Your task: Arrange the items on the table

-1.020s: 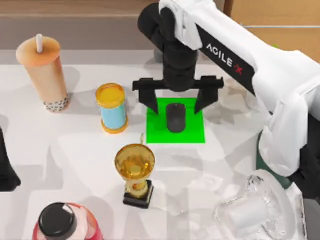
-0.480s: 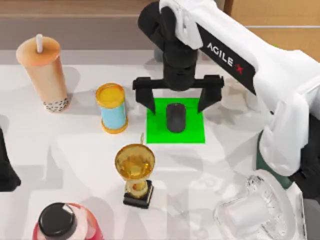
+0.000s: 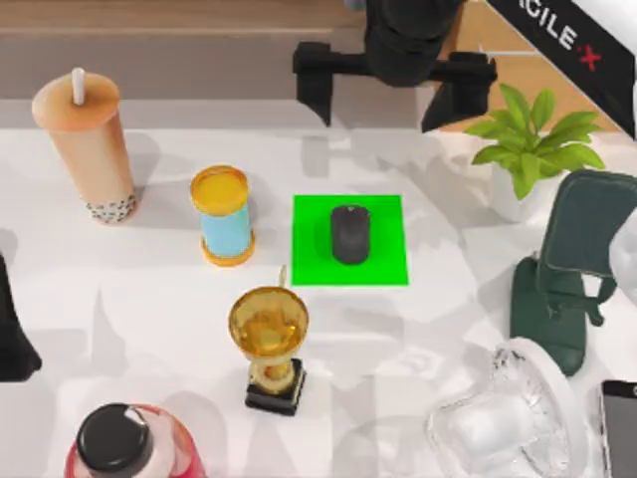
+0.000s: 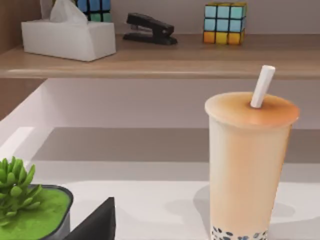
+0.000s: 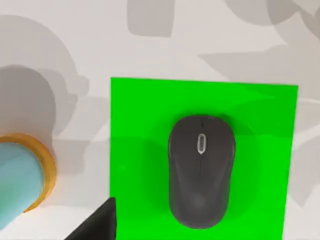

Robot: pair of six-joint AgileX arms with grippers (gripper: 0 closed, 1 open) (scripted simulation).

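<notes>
Up near the far edge of the counter, the right end effector hangs with its fingers spread wide and nothing between them. Below it the black mouse lies flat in the middle of a green square mat. The bubble-tea cup stands upright at the far left, the fan sits at the near right, and the phone lies at the right edge. My left end effector's state I cannot tell; its arm is at the left edge.
</notes>
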